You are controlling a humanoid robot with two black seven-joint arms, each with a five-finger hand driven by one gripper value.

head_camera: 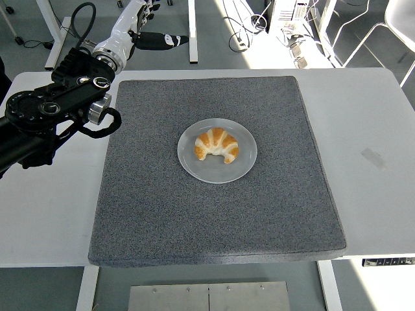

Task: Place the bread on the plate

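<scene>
One croissant (pixel 218 145) lies on one plate (pixel 217 172), at the centre of one grey mat (pixel 162 214), which covers most of one white table (pixel 376 129). One robot arm (pixel 52 113) reaches in from nine o'clock, ending in one hand (pixel 139 23) up at eleven o'clock. One small grey mark (pixel 373 157) sits on the table at three o'clock.
</scene>
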